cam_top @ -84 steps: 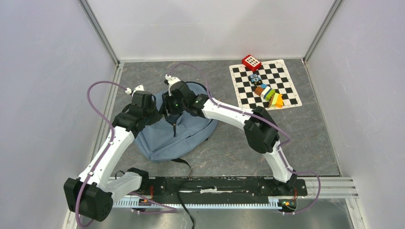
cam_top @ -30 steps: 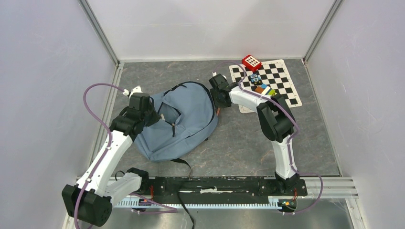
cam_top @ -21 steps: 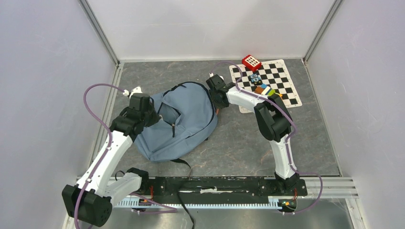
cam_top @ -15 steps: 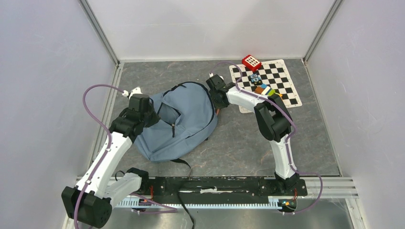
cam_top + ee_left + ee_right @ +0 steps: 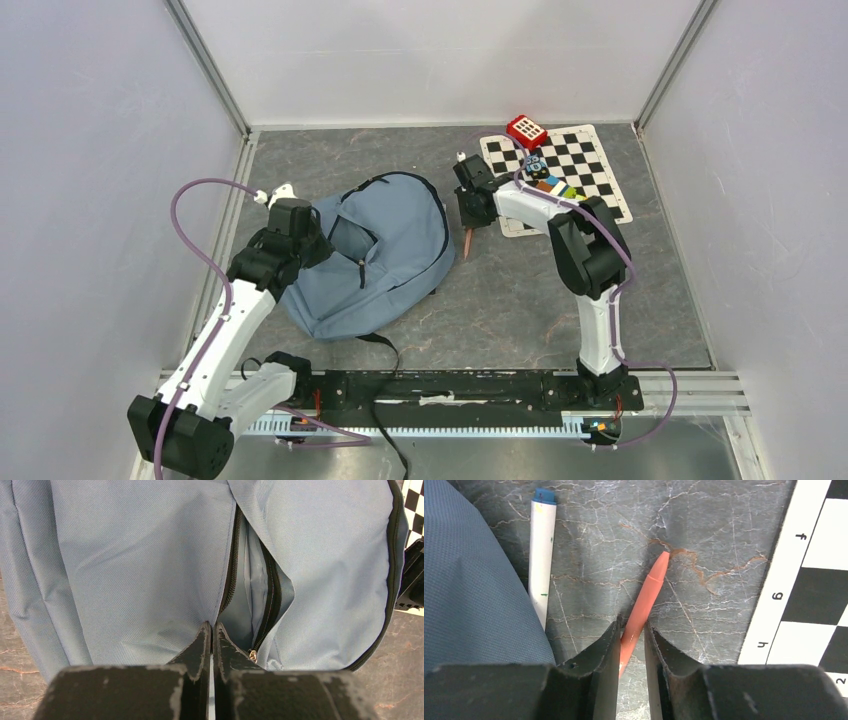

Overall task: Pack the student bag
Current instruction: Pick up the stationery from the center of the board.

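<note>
Blue-grey fabric marks the student bag [image 5: 370,260], which lies flat on the grey stone-patterned table [image 5: 520,300], toward 9 o'clock from the table's centre in the top view. Its black zipper stands parted, and you can see the pale lining through the gap in the left wrist view. The left gripper [image 5: 212,630] sits at the bag's 9 o'clock edge with its jaws pressed together, tips resting at the near end of the zipper opening; you cannot tell whether fabric is pinched between them. At 3 o'clock from the bag, just beside its edge, the right gripper [image 5: 630,630] has its jaws drawn narrow around an orange pen [image 5: 644,602], both fingers [image 5: 606,645] against the barrel and the pen lying flat on the table. A white marker with a blue cap [image 5: 541,555] lies on the table alongside the bag's edge, apart from the pen. Toward 1 o'clock, the chessboard mat [image 5: 600,170] carries a red block [image 5: 527,131] at its far corner and a cluster of coloured blocks [image 5: 545,182] partly hidden by the right arm.
</note>
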`<state>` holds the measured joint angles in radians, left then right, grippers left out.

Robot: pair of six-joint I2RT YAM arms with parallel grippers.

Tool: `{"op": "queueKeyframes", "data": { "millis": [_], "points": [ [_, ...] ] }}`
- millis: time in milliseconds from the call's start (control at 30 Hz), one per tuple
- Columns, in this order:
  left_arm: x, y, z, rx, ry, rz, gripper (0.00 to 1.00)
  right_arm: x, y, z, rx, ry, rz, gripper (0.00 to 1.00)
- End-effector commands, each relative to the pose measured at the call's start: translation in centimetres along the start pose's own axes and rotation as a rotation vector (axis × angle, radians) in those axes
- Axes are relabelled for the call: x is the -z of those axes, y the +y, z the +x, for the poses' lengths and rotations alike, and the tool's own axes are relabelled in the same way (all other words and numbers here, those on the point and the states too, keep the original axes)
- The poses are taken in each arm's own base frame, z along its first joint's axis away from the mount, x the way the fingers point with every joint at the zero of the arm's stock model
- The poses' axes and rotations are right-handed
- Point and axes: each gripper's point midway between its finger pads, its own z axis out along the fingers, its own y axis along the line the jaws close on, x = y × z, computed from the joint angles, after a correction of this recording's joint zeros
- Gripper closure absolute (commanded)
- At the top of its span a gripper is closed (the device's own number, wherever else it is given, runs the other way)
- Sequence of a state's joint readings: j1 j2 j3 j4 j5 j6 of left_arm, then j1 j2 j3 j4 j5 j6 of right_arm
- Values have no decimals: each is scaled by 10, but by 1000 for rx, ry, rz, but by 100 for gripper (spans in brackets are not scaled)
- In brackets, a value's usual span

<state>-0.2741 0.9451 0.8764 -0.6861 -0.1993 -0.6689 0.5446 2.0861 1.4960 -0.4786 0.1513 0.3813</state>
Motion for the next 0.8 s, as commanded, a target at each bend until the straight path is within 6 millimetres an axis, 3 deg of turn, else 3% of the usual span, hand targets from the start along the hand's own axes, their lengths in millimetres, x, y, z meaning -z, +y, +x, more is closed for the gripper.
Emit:
{"op": "queueKeyframes", "data": {
  "millis": [0, 100, 267, 400, 567, 767],
  "points": [
    [6, 2, -9, 31, -37, -6, 98, -6, 1, 21, -21, 72, -49, 74],
    [7, 2, -10, 29, -40, -9, 98, -3, 4, 14, -33, 52, -70, 85],
    [8, 2, -10, 26, -41, -5, 98, 21, -4, -13, -40, -58, -56, 100],
    [8, 2, -9, 24, -38, -3, 98, 47, -14, -32, -31, -163, -37, 100],
    [7, 0, -10, 17, -36, 4, 98, 96, -20, -61, -43, -342, -51, 100],
    [4, -5, -11, 12, -29, 21, 98, 143, 12, -75, -90, -492, -248, 100]
  ]
}}
